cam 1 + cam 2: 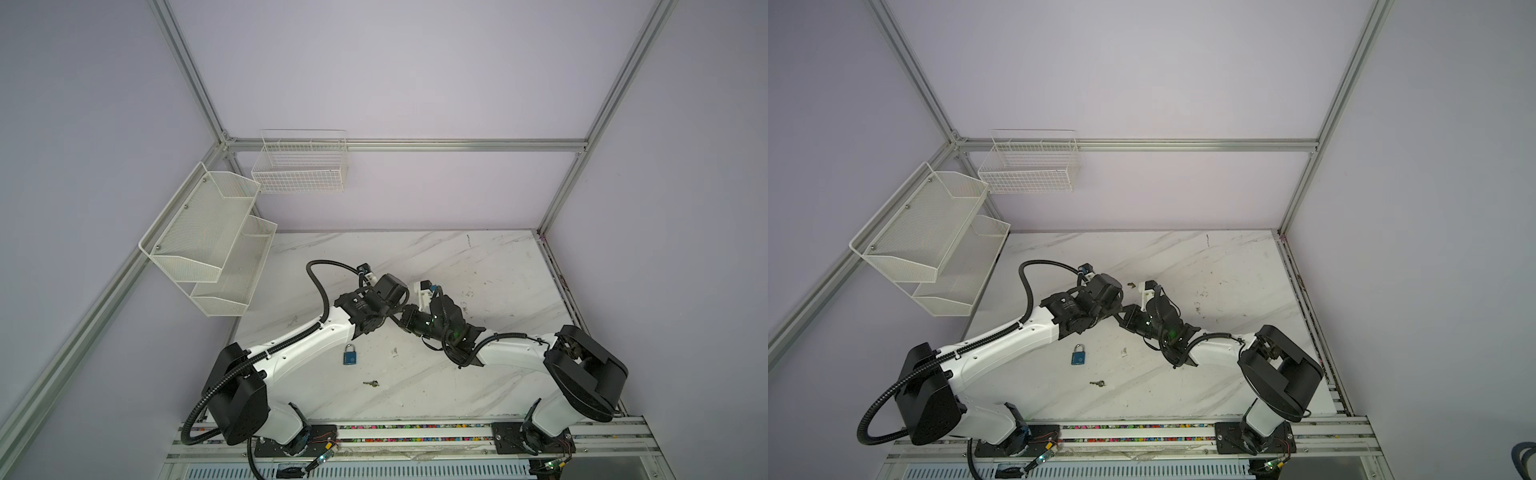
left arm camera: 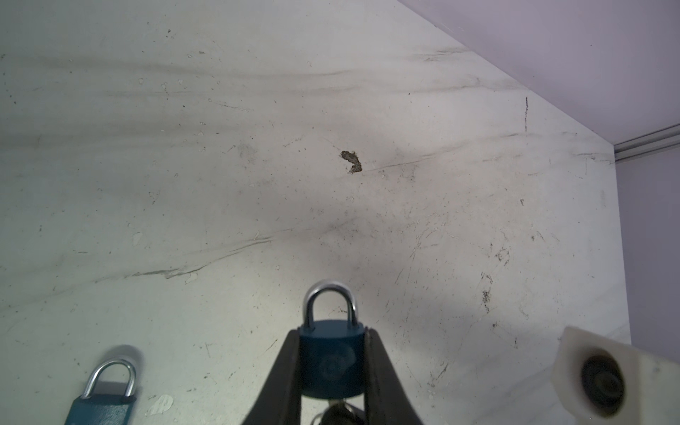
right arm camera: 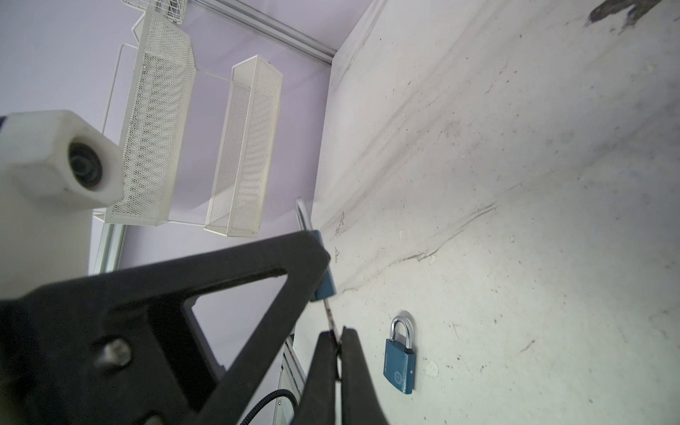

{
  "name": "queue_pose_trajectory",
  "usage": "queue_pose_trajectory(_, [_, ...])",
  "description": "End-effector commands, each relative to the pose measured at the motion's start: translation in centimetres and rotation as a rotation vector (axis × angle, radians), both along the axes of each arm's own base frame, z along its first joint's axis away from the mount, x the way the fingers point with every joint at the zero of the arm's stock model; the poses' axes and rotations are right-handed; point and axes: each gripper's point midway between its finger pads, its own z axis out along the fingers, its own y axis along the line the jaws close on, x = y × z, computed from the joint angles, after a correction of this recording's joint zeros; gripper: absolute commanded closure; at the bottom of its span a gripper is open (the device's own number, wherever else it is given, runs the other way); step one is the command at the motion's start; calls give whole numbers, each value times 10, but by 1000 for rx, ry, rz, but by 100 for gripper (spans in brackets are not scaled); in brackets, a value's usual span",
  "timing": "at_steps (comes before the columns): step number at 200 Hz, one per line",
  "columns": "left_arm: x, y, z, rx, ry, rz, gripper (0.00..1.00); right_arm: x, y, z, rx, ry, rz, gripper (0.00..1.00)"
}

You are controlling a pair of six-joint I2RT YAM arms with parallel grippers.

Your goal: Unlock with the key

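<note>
In the left wrist view a blue padlock [image 2: 333, 358] with a steel shackle sits upright between my left gripper's [image 2: 333, 333] fingers, which are shut on its two sides. The key [image 3: 330, 316] runs from the underside of that padlock [image 3: 323, 285] down into my right gripper [image 3: 338, 333], which is shut on the key's head. Part of the key [image 2: 342, 410] also shows just below the padlock body. In both top views the two wrists meet above the middle of the table and hide the held padlock and the key.
A second blue padlock [image 1: 350, 354] lies flat on the marble table [image 1: 498, 291], with a loose key [image 1: 370, 383] just in front of it. White mesh shelves [image 1: 208, 241] and a wire basket [image 1: 301, 166] hang on the left and back walls.
</note>
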Motion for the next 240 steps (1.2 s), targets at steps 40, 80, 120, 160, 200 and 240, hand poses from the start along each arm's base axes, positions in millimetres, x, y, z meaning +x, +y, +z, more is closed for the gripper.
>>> queue_pose_trajectory(40, [-24,-13,-8,62,62,-116,100,24,-2,45,119,-75,-15,100])
queue_pose_trajectory(80, [-14,-18,12,22,16,-92,100,21,-3,37,91,-85,-1,100])
queue_pose_trajectory(120, [4,-12,34,-40,-77,-3,100,9,-3,31,64,-120,62,93])
queue_pose_trajectory(160, [13,1,45,-74,-127,75,100,-7,-8,31,44,-182,124,75])
queue_pose_trajectory(200, [15,7,57,-125,-165,98,100,-15,-7,23,70,-172,170,72])
queue_pose_trajectory(240, [15,5,59,-151,-167,92,100,0,-15,31,103,-180,70,76])
